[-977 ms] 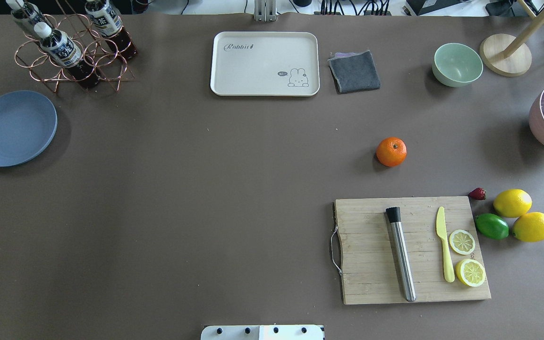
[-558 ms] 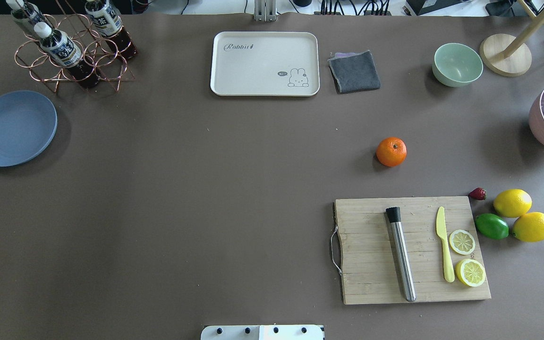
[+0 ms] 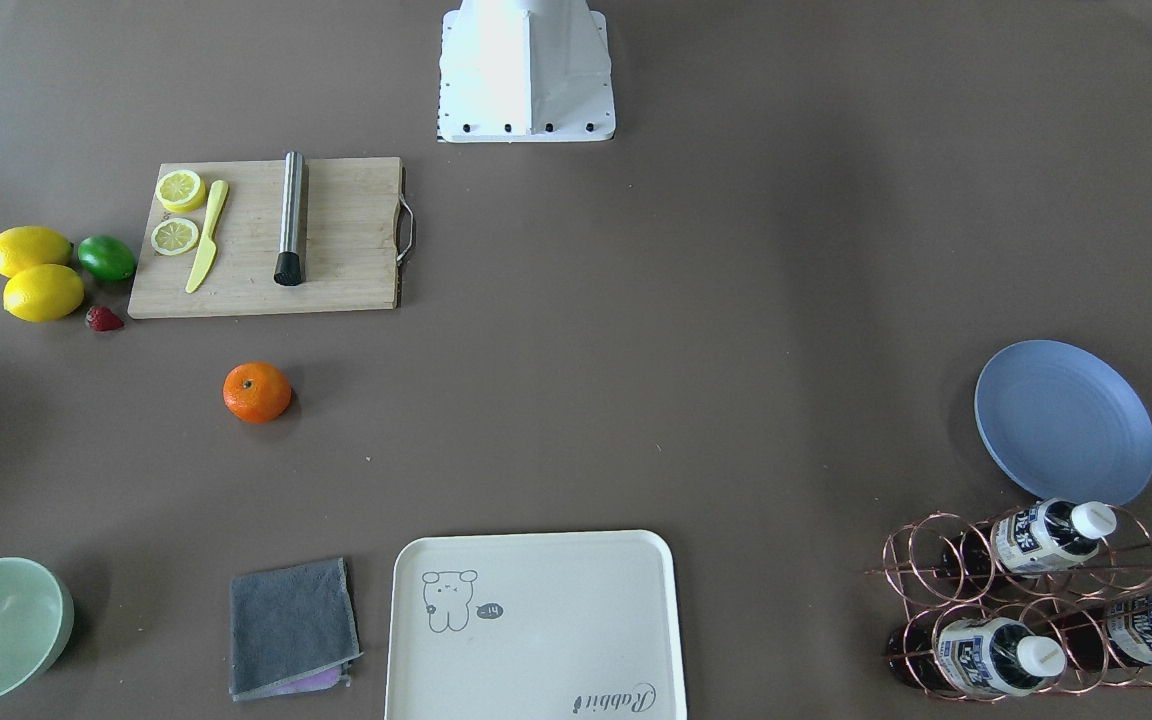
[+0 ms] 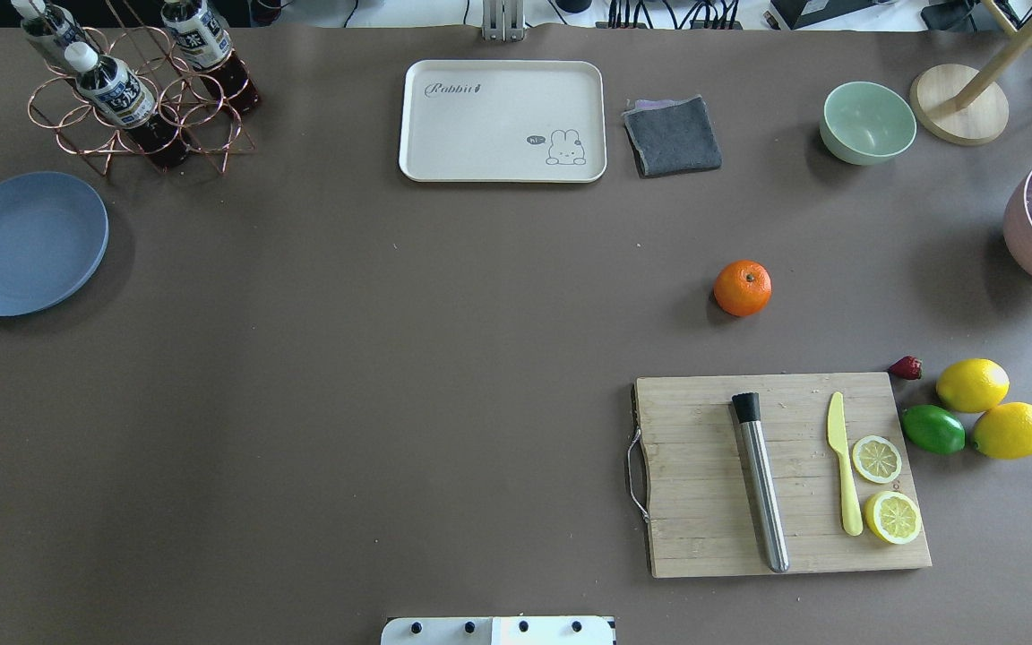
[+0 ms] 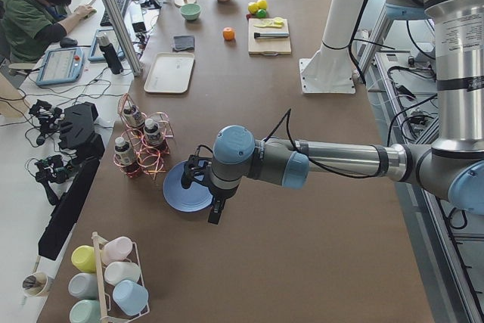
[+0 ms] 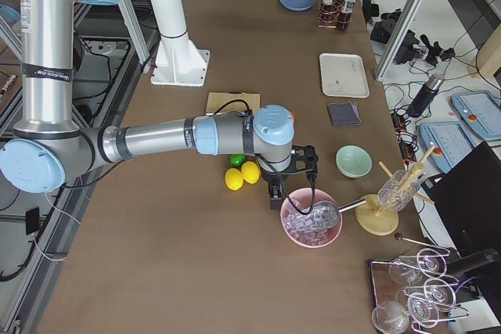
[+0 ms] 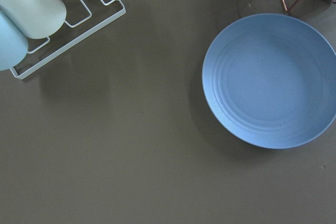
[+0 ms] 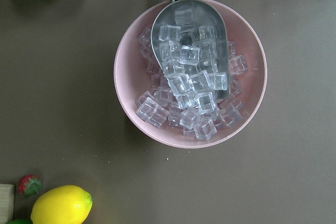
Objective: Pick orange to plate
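Observation:
The orange (image 4: 743, 288) (image 3: 257, 392) rests alone on the brown table, just beyond the cutting board, on my right side. Far to my left lies the blue plate (image 4: 25, 243) (image 3: 1064, 421) with nothing on it, and it fills the right of the left wrist view (image 7: 270, 80). In the exterior left view my left gripper (image 5: 215, 213) hangs over the plate's near rim (image 5: 185, 191); I cannot tell if it is open or shut. The exterior right view shows my right gripper (image 6: 275, 197) above the pink ice bowl, far from the orange, state unclear.
A cutting board (image 4: 785, 475) holds a steel muddler, a yellow knife and lemon slices. Lemons (image 4: 973, 385), a lime and a strawberry lie beside it. A pink bowl of ice (image 8: 191, 72), green bowl (image 4: 868, 122), grey cloth, cream tray (image 4: 503, 121) and bottle rack (image 4: 135, 90) line the far side.

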Available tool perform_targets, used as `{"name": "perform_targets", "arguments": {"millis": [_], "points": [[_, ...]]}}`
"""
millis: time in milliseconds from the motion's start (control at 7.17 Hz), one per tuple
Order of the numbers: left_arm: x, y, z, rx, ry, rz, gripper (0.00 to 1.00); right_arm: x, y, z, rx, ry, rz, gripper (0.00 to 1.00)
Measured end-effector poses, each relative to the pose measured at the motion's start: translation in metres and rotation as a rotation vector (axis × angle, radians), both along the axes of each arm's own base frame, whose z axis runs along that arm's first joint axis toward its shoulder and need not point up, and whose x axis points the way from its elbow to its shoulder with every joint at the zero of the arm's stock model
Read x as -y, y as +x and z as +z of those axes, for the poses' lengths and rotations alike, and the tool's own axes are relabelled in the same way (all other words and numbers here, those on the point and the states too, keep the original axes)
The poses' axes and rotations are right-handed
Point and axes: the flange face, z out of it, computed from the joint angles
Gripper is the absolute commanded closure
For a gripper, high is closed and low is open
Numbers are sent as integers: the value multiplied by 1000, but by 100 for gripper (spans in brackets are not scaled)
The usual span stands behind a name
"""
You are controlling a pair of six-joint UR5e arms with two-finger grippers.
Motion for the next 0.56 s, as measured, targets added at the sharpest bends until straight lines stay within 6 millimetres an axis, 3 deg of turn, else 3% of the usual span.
{"name": "perform_targets", "arguments": {"millis": [558], "points": [[5,-1,-4,0,-1,-14,2,3,0,-5,1,10,2,0]]}}
